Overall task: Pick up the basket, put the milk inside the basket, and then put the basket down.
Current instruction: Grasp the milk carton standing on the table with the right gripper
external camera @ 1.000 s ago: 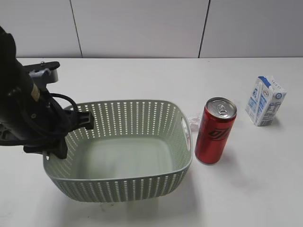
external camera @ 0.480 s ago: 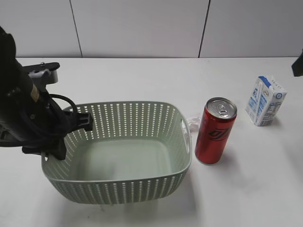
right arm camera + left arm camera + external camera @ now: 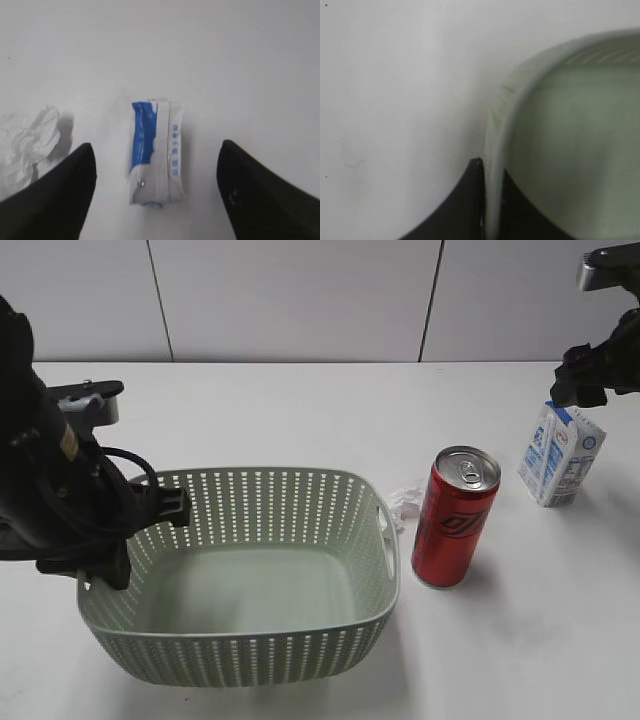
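Observation:
The sage-green basket (image 3: 250, 640) is held off the table, its left rim pinched by my left gripper (image 3: 105, 565). In the left wrist view the dark jaws (image 3: 492, 200) are shut on the basket's wall (image 3: 555, 130). The white-and-blue milk carton (image 3: 560, 453) stands at the right of the table. My right gripper (image 3: 590, 375) hovers above it, open. In the right wrist view the milk (image 3: 155, 152) lies between the two spread fingers (image 3: 156, 185), which do not touch it.
A tall red soda can (image 3: 455, 517) stands between the basket and the milk. A crumpled white paper scrap (image 3: 408, 500) lies behind the can; it also shows in the right wrist view (image 3: 27, 142). A white panelled wall closes the back.
The basket has shifted slightly left in my left gripper. My right arm has come into view from the upper right and now hangs over the milk.

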### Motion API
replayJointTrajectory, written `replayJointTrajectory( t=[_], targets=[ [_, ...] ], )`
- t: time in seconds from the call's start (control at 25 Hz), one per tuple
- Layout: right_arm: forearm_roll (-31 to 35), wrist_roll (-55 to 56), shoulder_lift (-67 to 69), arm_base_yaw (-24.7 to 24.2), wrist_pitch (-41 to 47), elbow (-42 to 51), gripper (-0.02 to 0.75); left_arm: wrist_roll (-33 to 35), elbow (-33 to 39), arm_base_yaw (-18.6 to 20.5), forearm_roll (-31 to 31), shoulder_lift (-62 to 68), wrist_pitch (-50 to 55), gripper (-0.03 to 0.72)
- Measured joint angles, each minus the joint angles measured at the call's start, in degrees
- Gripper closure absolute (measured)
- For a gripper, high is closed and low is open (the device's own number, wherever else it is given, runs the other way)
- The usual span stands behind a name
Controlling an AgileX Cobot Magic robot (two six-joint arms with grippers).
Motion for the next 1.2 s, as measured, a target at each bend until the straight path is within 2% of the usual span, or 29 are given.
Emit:
replayJointTrajectory(
  t=[0.24,0.64,0.72,0.88,0.92,1.08,1.2],
  targets=[
    [-0.1,-0.1,6.1,0.0,-6.4,-0.1,0.148,0.1,0.0,0.0,0.0,0.0,0.1,0.690],
    [-0.1,0.0,13.3,0.0,-9.5,-0.1,0.157,0.1,0.0,0.0,0.0,0.0,0.2,0.690],
    [-0.1,0.0,13.3,0.0,-9.3,-0.1,0.194,0.1,0.0,0.0,0.0,0.0,0.2,0.690],
    [-0.1,0.0,13.3,0.0,-8.6,-0.1,0.388,0.1,0.0,0.0,0.0,0.0,0.2,0.690],
    [-0.1,0.0,13.3,0.0,-8.5,-0.2,0.413,0.1,0.0,0.0,0.0,0.0,0.2,0.690],
    [-0.1,0.0,13.3,0.0,-4.6,-1.8,0.412,0.1,0.0,0.0,0.0,0.0,-0.1,0.690],
    [0.0,0.0,12.5,0.0,2.3,-4.1,0.412,0.1,0.0,0.0,0.1,0.0,-0.2,0.690]
  ],
)
